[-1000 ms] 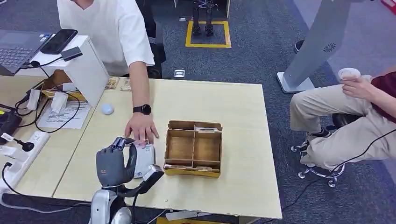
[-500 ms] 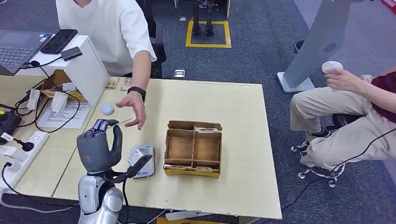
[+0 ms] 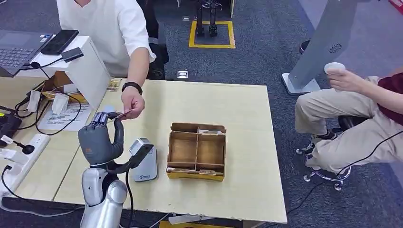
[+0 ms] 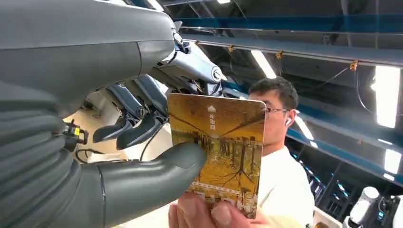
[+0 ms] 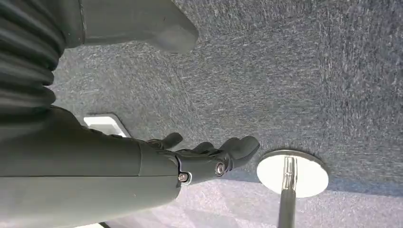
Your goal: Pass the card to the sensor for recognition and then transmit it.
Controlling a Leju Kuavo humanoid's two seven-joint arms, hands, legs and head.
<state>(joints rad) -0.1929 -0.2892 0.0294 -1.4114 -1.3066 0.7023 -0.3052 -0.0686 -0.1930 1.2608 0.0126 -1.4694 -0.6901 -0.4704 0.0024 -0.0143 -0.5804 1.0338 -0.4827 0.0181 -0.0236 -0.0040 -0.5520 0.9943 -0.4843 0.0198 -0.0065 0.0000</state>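
My left hand [image 3: 100,140] is raised above the table's left part, fingers up. It pinches a card [image 3: 122,115] between thumb and fingers. A person's hand [image 3: 133,105] reaches across from the far side and grips the same card. In the left wrist view the card [image 4: 221,142] shows a yellow autumn picture, with my thumb [image 4: 152,175] pressed on its face and the person's fingertips [image 4: 209,213] on its edge. The grey card sensor [image 3: 144,160] stands on the table just right of my wrist. My right hand [image 5: 199,159] hangs over carpet, fingers apart, holding nothing.
An open cardboard box [image 3: 197,151] with compartments sits right of the sensor on the wooden table [image 3: 228,104]. A white stand [image 3: 88,71] with laptop and phone, cables and a power strip [image 3: 21,154] crowd the left. Another person [image 3: 351,109] sits at the right.
My left hand lifted away from the sensor and rose with the card. The person's hand left the table near the sensor, drew back, then took hold of the card.
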